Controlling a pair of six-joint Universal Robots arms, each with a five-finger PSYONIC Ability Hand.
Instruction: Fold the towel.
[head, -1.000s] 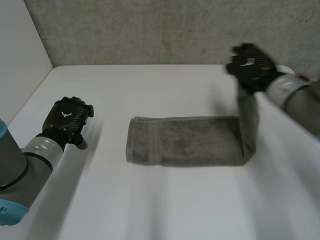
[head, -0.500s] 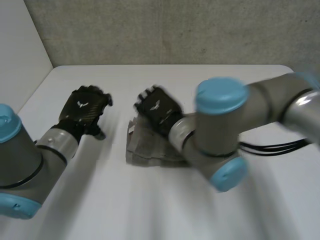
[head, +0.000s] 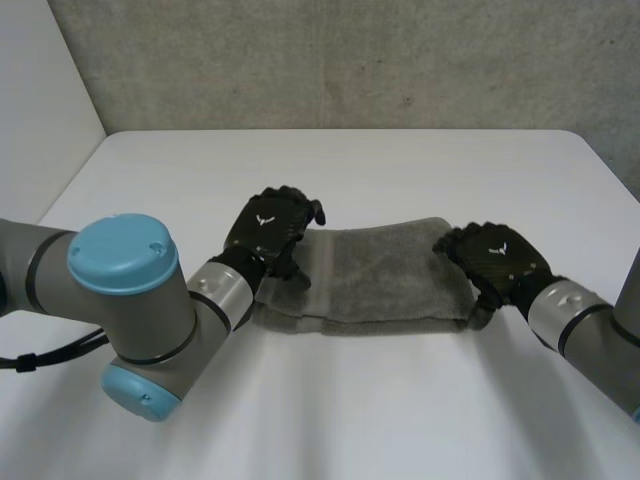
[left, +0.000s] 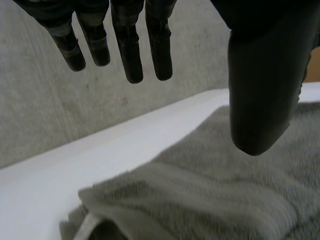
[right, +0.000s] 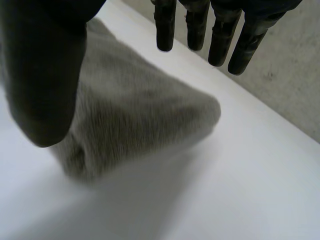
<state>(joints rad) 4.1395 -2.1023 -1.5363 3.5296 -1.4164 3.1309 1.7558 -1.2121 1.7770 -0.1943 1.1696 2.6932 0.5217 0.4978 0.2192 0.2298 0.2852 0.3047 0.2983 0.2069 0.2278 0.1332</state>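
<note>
The grey terry towel (head: 380, 275) now lies flat on the white bench (head: 400, 160), its right end no longer aloft. The left hand (head: 270, 228) and right hand (head: 495, 258) are still moving at its ends, both released, fingers straight. Another fold looks due.

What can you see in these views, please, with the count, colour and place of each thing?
towel: one, grey, lying as a long band across the middle of the table
table: one, white, under the towel
wall: one, grey concrete, behind the table
arms: two, grey with light-blue caps, left arm and right arm at the left and right sides
left robot hand: one, black, fingers straight, at the towel's left end
right robot hand: one, black, fingers straight, at the towel's right end
</note>
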